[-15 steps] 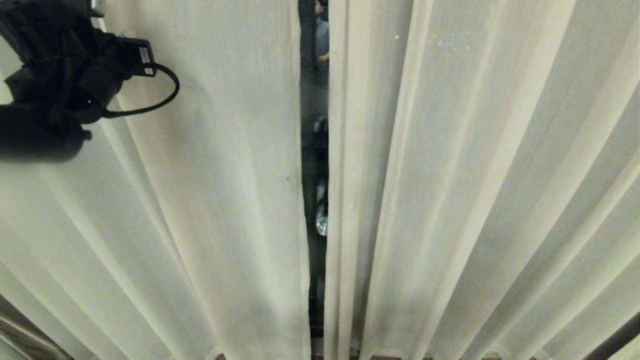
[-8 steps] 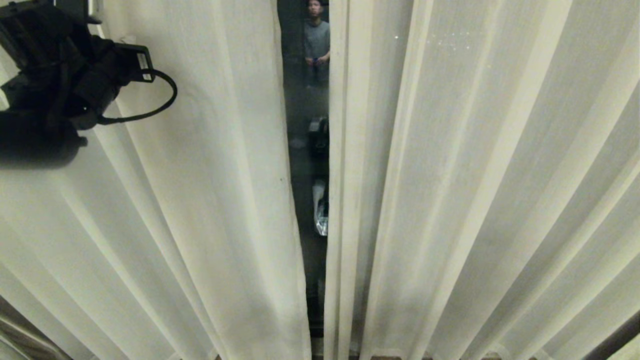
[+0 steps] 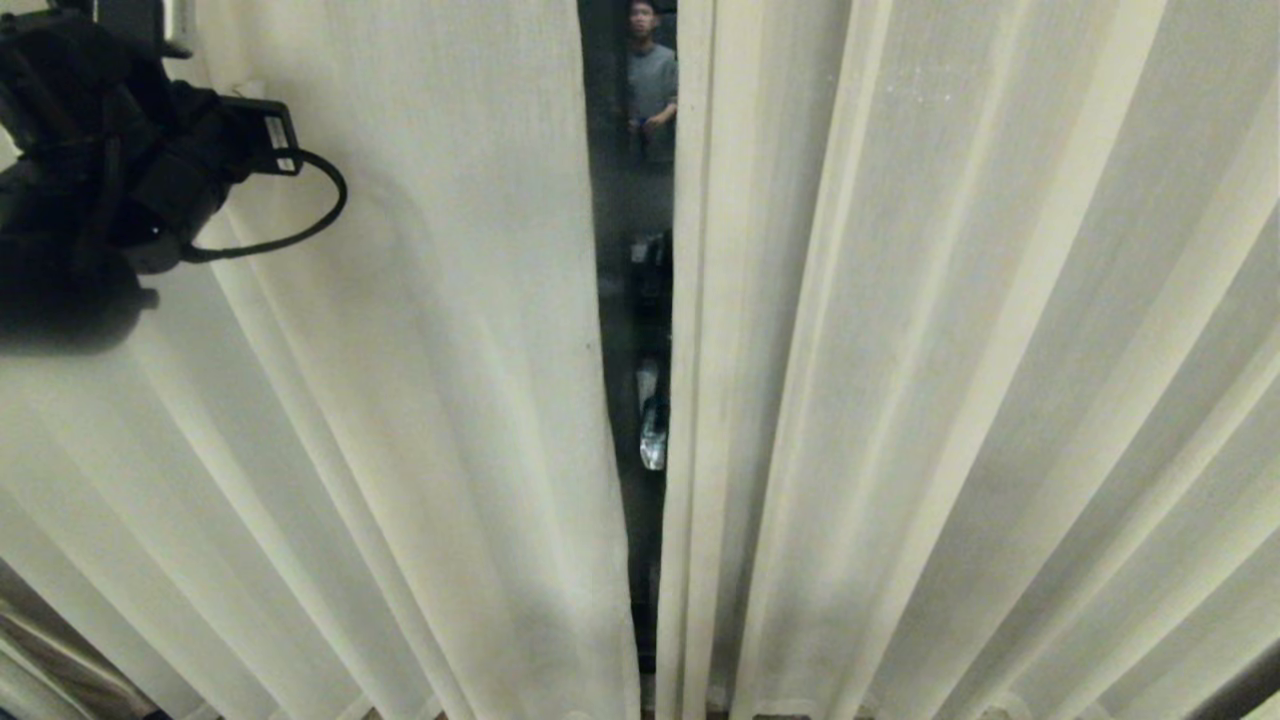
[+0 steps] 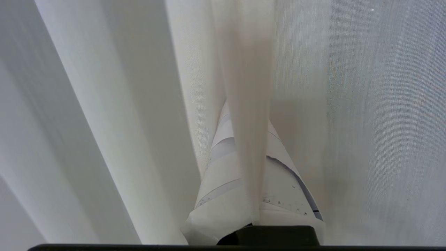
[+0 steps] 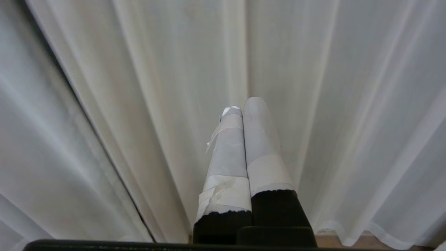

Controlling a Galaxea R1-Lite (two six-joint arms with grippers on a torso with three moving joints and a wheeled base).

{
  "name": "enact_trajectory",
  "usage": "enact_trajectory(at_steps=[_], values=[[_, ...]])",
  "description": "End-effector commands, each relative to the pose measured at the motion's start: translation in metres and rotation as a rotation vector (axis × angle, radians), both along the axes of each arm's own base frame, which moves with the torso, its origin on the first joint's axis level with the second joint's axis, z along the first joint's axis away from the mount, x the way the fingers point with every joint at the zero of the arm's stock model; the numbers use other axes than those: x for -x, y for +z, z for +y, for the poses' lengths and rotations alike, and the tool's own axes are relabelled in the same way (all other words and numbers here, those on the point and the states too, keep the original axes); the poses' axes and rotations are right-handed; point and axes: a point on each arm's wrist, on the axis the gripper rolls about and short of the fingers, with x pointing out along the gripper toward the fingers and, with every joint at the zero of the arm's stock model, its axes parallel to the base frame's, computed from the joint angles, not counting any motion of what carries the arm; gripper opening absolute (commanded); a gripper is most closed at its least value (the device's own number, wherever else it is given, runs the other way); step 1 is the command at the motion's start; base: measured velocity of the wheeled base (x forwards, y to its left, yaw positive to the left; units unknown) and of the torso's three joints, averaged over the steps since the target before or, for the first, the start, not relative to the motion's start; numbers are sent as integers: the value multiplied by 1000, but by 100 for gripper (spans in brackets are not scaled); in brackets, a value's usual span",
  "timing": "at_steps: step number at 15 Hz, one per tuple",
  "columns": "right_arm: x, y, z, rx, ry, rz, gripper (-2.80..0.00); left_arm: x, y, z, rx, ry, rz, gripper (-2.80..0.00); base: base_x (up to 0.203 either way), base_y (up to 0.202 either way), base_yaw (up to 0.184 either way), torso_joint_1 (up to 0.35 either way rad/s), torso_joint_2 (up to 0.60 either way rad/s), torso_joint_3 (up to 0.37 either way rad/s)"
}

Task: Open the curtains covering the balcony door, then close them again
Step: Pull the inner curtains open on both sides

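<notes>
Two curtains [image 3: 400, 400] hang with a narrow gap showing the balcony door [image 3: 630, 300]; left gripper [image 4: 249, 167] jaws pinch a pleat, right gripper [image 5: 244, 115] jaws pressed together.

Counts:
- curtains [image 3: 420, 400]: 2 panels, left + right [image 3: 950, 400], 1 narrow gap between them
- balcony door [image 3: 622, 200]: 1 dark glass strip visible in gap
- person [image 3: 652, 85]: 1, seen in glass, upper part of gap
- grippers: 2. left gripper [image 4: 244, 146], right gripper [image 5: 244, 115]
- taped fingers [image 5: 226, 157]: 2 per gripper
- cable loop [image 3: 300, 215]: 1, on left arm
</notes>
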Motion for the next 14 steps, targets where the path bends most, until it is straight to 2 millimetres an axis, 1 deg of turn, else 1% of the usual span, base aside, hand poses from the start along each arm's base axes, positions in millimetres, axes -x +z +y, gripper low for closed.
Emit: enact_trajectory(at_steps=[1, 5, 9, 14], values=[[0, 0, 0, 0, 0, 1, -280, -1, -1, -1, -1, 0, 2, -280, -1, 136, -11, -5, 2, 0], [0, 0, 0, 0, 0, 1, -280, -2, -2, -1, 2, -43, 2, -280, 0, 183, -3, 1, 3, 3], [0, 0, 0, 0, 0, 1, -280, -1, 1, -2, 11, -50, -10, -280, 0, 186, 2, 2, 2, 3], [0, 0, 0, 0, 0, 1, -280, -2, 0, -3, 9, -75, -8, -280, 0, 185, 0, 3, 2, 1]])
